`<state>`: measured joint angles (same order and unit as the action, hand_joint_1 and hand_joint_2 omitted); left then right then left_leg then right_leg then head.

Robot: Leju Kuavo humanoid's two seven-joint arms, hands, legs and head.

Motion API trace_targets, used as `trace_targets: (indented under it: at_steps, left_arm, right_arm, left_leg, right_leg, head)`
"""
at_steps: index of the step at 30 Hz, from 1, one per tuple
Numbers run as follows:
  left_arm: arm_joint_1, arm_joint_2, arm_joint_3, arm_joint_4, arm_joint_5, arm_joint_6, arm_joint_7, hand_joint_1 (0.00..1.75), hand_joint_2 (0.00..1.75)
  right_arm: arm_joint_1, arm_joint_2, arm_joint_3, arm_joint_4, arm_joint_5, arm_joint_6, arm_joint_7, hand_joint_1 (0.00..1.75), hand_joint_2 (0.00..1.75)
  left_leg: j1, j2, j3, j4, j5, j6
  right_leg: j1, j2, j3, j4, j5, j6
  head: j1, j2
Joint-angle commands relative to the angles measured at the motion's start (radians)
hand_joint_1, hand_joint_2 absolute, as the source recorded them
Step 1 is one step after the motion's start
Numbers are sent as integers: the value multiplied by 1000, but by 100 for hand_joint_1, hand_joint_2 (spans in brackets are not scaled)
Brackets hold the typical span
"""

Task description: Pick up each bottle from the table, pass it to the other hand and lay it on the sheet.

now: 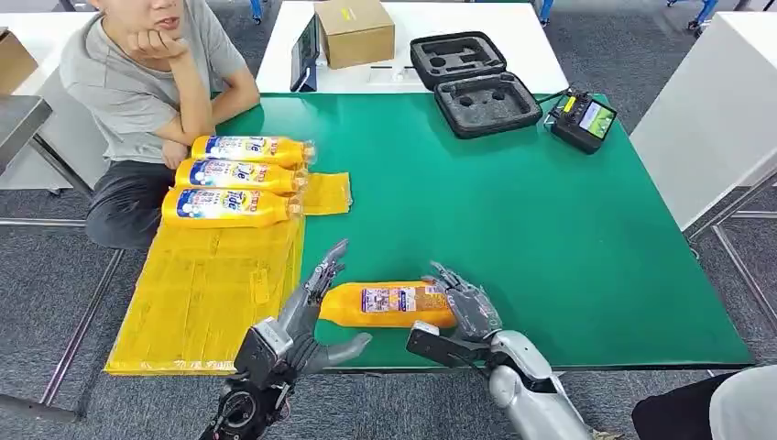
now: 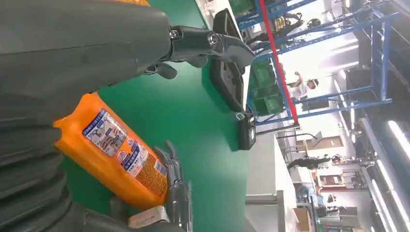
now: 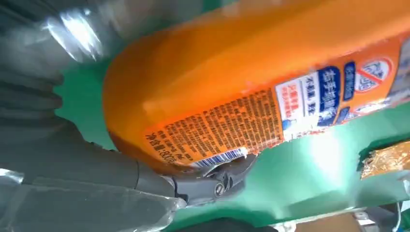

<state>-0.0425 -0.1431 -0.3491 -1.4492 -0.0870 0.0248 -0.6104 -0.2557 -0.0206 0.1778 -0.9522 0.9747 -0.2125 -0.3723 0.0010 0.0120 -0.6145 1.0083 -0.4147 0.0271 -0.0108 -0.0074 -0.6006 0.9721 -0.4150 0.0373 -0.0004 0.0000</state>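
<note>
- Green table (image 1: 513, 211): the landmark.
- Yellow sheet (image 1: 206, 293) drapes its left edge, three bottles (image 1: 229, 206) at its far end.
- Orange bottle (image 1: 389, 305) lies at the table's near edge, beside the sheet.
- Right hand (image 1: 467, 307) grips its base; the right wrist view shows a finger along its far side.
- Left hand (image 1: 307, 316), fingers spread and empty, at its cap end.

**Four bottles, one sheet, two hands**

Four orange bottles: one (image 1: 389, 304) between the right hand (image 1: 467, 307) and left hand (image 1: 307, 312), three (image 1: 240, 177) beyond the left hand on the single yellow sheet (image 1: 206, 293). One person (image 1: 147, 82) sits farther off.
</note>
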Motion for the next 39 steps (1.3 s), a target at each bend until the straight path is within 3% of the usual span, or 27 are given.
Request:
trace_targets:
  at_steps: [1, 21, 22, 24, 30, 33, 39]
  left_arm:
    - [-39, 28, -31, 70, 7, 4, -5, 0, 175]
    - [-28, 27, -23, 56, 2, 10, -4, 0, 175]
    - [-28, 27, -23, 57, 1, 11, -4, 0, 175]
    - [-28, 25, -22, 60, -3, 23, -11, 0, 175]
    - [2, -15, 22, -9, 3, 165, -88, 0, 175]
    - [17, -25, 27, -80, 16, 241, -88, 0, 175]
    - [7, -20, 20, -41, 39, 236, -88, 0, 175]
  right_arm:
    - [3, -1, 17, 111, 57, -15, 33, 175, 175]
    - [-13, -17, -6, 129, 39, 8, 33, 175, 175]
    - [-11, -10, -20, 126, 2, 17, 2, 175, 175]
    - [-8, 11, -96, 125, -199, 144, -122, 175, 175]
    - [8, 26, -188, 81, -378, 154, -239, 175, 175]
    - [14, 40, -210, 30, -402, 117, -249, 175, 175]
    - [18, 39, -206, 22, -400, 117, -242, 175, 175]
  left_leg:
    - [1, -2, 4, -1, 0, -1]
    - [1, -3, 8, -2, 0, -1]
    - [1, -2, 8, -1, 0, -1]
    - [1, -3, 9, -2, 0, -1]
    - [1, -2, 7, -1, -1, -1]
    - [1, -3, 5, 0, -1, -1]
    - [0, -3, 3, -1, -2, -1]
  right_leg:
    - [1, -1, 4, -1, -1, -1]
    - [1, -2, 9, -2, -1, -1]
    - [1, -1, 9, -2, -1, -1]
    - [0, -1, 10, -2, -1, -1]
    - [1, -1, 8, -1, -1, -1]
    - [1, -1, 7, 0, -1, -1]
    - [0, -1, 5, 0, -2, -1]
  head:
    - [0, 0]
    - [0, 0]
    - [0, 0]
    - [0, 0]
    - [0, 0]
    - [0, 0]
    - [0, 0]
